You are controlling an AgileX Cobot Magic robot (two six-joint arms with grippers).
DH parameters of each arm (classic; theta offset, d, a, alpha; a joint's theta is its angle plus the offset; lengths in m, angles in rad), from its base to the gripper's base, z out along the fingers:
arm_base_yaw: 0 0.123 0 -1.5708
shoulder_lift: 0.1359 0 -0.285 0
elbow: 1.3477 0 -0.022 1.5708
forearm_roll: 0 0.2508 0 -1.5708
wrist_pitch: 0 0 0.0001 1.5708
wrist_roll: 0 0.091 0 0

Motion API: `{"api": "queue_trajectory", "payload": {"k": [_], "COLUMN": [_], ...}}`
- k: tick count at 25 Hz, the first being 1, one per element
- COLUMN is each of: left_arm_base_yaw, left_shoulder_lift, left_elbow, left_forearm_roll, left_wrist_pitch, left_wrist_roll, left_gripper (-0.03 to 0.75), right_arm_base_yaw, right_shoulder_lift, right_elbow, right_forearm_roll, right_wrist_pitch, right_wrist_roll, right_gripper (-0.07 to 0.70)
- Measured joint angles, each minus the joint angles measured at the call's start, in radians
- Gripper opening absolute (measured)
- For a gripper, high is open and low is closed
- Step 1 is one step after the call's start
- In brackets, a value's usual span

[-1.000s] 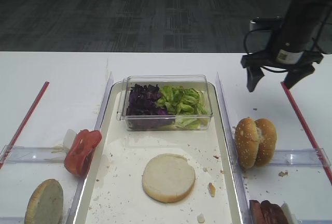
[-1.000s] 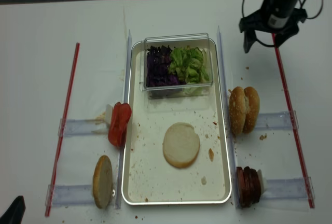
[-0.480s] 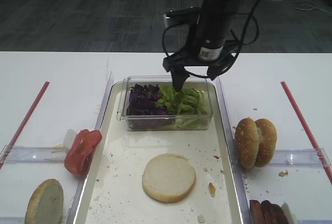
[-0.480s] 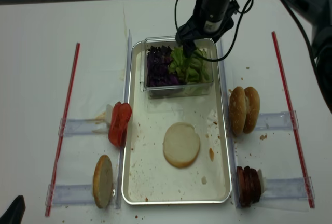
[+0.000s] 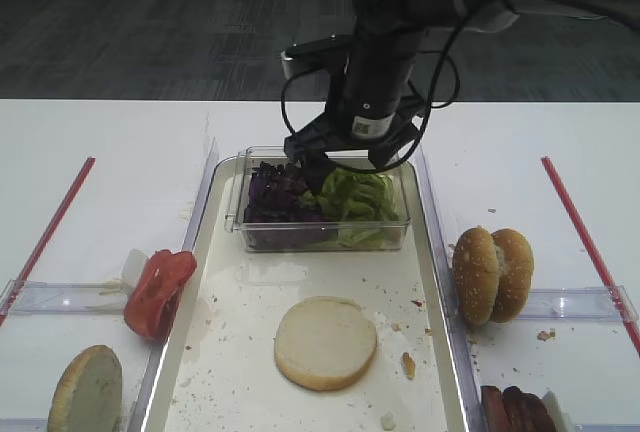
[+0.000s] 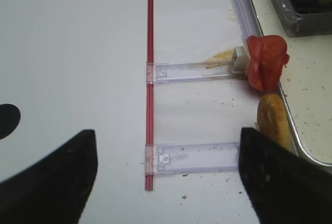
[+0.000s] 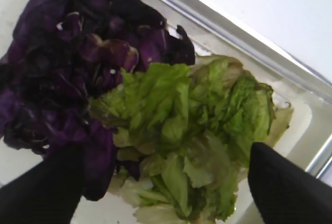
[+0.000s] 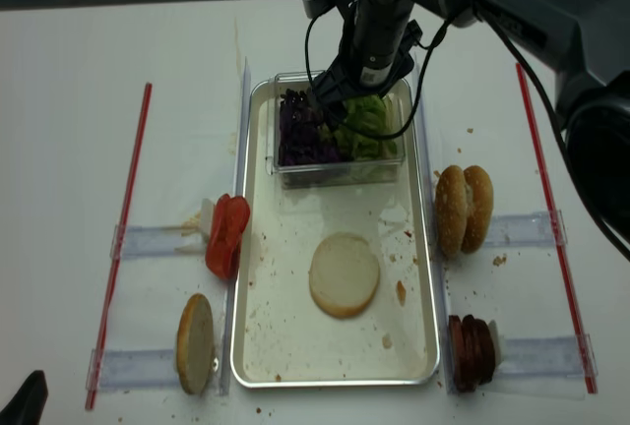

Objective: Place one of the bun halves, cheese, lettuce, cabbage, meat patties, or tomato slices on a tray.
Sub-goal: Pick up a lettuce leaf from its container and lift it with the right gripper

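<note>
My right gripper (image 5: 350, 170) is open and down inside the clear box (image 5: 300, 236) at the far end of the white tray (image 5: 215, 332). In the right wrist view its fingertips (image 7: 44, 190) straddle the green lettuce (image 7: 174, 115), the left one touching the purple cabbage (image 7: 67, 53); nothing is held. A pale bun half (image 5: 325, 342) lies flat on the tray. Tomato slices (image 5: 158, 292) and another bun half (image 5: 86, 390) stand left of the tray. Two seeded bun halves (image 5: 492, 274) and meat patties (image 5: 515, 412) stand to its right. My left gripper (image 6: 161, 182) hangs open over bare table.
Clear plastic holders (image 6: 194, 156) and red strips (image 6: 150, 79) lie on the white table on both sides of the tray. Crumbs speckle the tray floor. The box's walls surround the right gripper's fingers closely.
The right arm swung from the table's far right to the clear box, then shifted left and down among the greens. It stayed open. Food items have not moved.
</note>
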State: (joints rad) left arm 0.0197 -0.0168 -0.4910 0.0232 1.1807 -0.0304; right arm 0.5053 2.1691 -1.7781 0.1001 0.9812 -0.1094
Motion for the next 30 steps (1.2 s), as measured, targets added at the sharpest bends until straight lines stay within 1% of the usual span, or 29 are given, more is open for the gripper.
{"api": "queue_trajectory", "payload": {"k": [2,7,11,16,21,23,26,27,28,30], "left_arm_base_yaw": [0.0,0.0,0.0,0.0,0.0,0.0,0.0,0.0,0.0,0.0], "left_shoulder_lift": [0.0,0.0,0.0,0.0,0.0,0.0,0.0,0.0,0.0,0.0], "left_elbow": [0.0,0.0,0.0,0.0,0.0,0.0,0.0,0.0,0.0,0.0], "left_forearm_roll": [0.0,0.0,0.0,0.0,0.0,0.0,0.0,0.0,0.0,0.0], "left_wrist_pitch": [0.0,0.0,0.0,0.0,0.0,0.0,0.0,0.0,0.0,0.0], "left_wrist_roll": [0.0,0.0,0.0,0.0,0.0,0.0,0.0,0.0,0.0,0.0], "left_gripper": [0.55,0.55,0.55,0.55,0.55,0.55,0.55,0.55,0.55,0.55], "right_arm_base_yaw": [0.0,0.0,0.0,0.0,0.0,0.0,0.0,0.0,0.0,0.0], "right_shoulder_lift": [0.011,0.033,0.057,0.068,0.068,0.068,0.068,0.068,0.068,0.068], "right_elbow": [0.0,0.0,0.0,0.0,0.0,0.0,0.0,0.0,0.0,0.0], "right_forearm_roll": [-0.002,-0.004,-0.006,-0.014,-0.038,-0.041,-0.042,-0.042,-0.042,-0.042], "right_wrist_pitch": [-0.017,-0.047,-0.051,-0.06,-0.065,-0.065,-0.065,-0.065,-0.065,-0.065], "right_wrist_roll": [0.0,-0.002,-0.002,-0.002,-0.002,-0.002,-0.002,-0.002,-0.002,-0.002], "right_gripper": [0.638,0.547,0.507,0.418,0.298,0.231,0.09,0.063,0.047,0.041]}}
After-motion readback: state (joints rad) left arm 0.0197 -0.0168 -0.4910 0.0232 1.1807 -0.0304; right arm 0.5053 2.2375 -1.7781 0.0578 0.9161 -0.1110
